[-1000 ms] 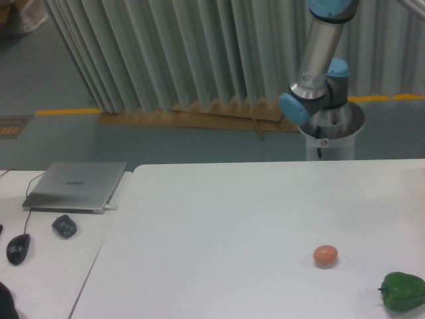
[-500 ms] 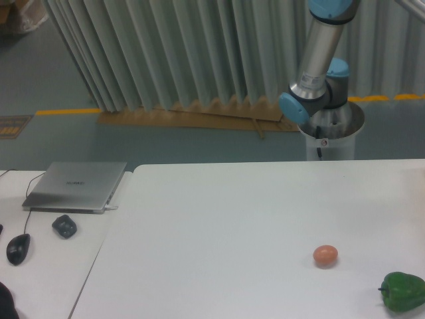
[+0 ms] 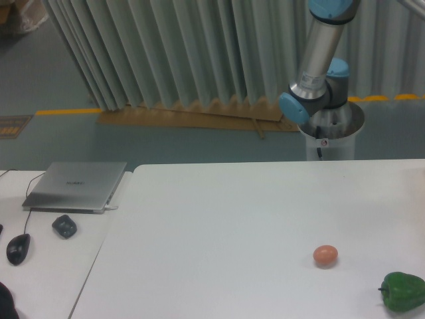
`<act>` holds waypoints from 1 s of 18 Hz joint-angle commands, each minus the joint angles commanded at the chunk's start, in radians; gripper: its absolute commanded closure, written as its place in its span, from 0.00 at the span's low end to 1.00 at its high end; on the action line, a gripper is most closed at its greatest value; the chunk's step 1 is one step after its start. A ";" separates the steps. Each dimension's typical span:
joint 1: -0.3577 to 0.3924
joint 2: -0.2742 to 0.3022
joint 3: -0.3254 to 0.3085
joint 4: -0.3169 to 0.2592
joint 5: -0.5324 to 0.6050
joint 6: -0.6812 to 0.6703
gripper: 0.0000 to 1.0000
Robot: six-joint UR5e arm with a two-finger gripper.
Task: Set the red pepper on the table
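In the fixed camera view, only the lower part of the robot arm (image 3: 317,63) is seen, rising from its round base (image 3: 331,133) behind the far edge of the table (image 3: 226,226) and leaving the picture at the top. The gripper is out of the frame, so it cannot be told whether the jaws are spread, pressed together or pinching something. The red pepper is not seen anywhere in this view either; it may be held above the frame or lie outside it, but this cannot be decided from the picture. It is judged that the task is in the carrying step or before it, since no red pepper is set on the table yet. The next move is expected to call for the gripper to finish closing and then to lift what it grips. On the table, a small orange egg-shaped thing (image 3: 325,255) is seen near the front right, and a green pepper (image 3: 402,291) lies at the right corner, well apart from the middle. These two should be avoided when the place is chosen; the left and the middle of the top offer more room. On the smaller desk (image 3: 40,266) at the left, a closed laptop (image 3: 76,186), a mouse (image 3: 18,248) and a small dark object (image 3: 64,226) are found, which do not stand in the way.
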 joint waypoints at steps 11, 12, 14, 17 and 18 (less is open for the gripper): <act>-0.003 0.018 0.083 -0.161 -0.012 -0.009 0.66; -0.005 0.018 0.090 -0.178 -0.012 -0.012 0.66; -0.018 0.026 0.113 -0.225 -0.018 -0.017 0.66; -0.028 0.032 0.136 -0.279 -0.041 -0.044 0.66; -0.028 0.035 0.141 -0.294 -0.063 -0.051 0.65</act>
